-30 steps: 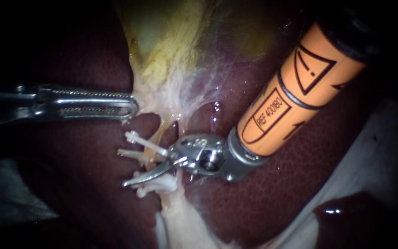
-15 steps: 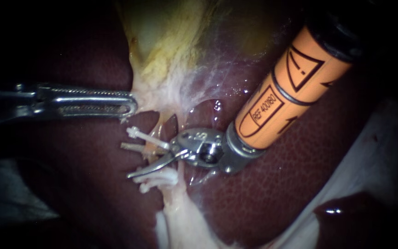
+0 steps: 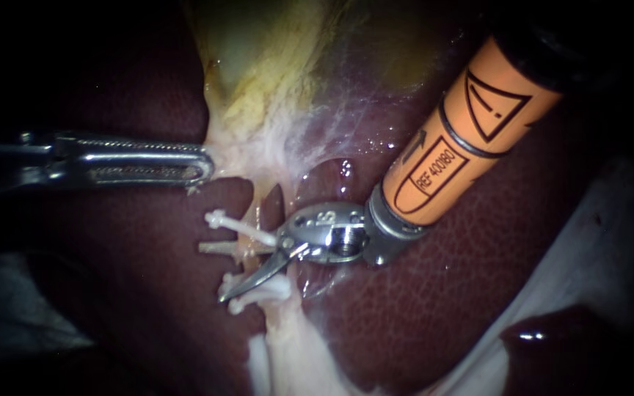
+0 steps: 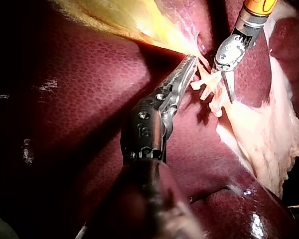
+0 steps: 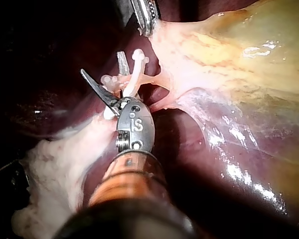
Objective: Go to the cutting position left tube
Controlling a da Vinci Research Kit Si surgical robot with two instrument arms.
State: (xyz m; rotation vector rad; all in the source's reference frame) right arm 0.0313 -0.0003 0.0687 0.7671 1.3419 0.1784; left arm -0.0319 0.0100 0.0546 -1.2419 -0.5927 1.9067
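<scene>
The left instrument [image 3: 205, 163] comes in level from the side, and its jaws are closed on the pale edge of tissue under the gallbladder [image 3: 258, 73]. I judge it pulls this tissue sideways so that the strands below stand stretched and apart over the dark liver [image 3: 442, 293]. The left tube [image 3: 246, 258] is the strand that runs down just beside a small window in the tissue, and it carries white clips: an upper clip [image 3: 238, 227] and a lower clip [image 3: 258, 288]. The right instrument [image 3: 212, 273] ends in two thin blades. They are open, one lying close under the upper clip and one just above the lower clip, so the tube crosses the gap between them and is not yet pressed from both sides. This placing seems correct to me for a cut between the clips (the blades should not touch either clip). In the endoscope view the upper blade is hard to separate from the clip beside it. The right wrist view shows the two blades clearly as an open V with the tube inside. The left wrist view shows how the closed jaws pinch the tissue at their very tip.
</scene>
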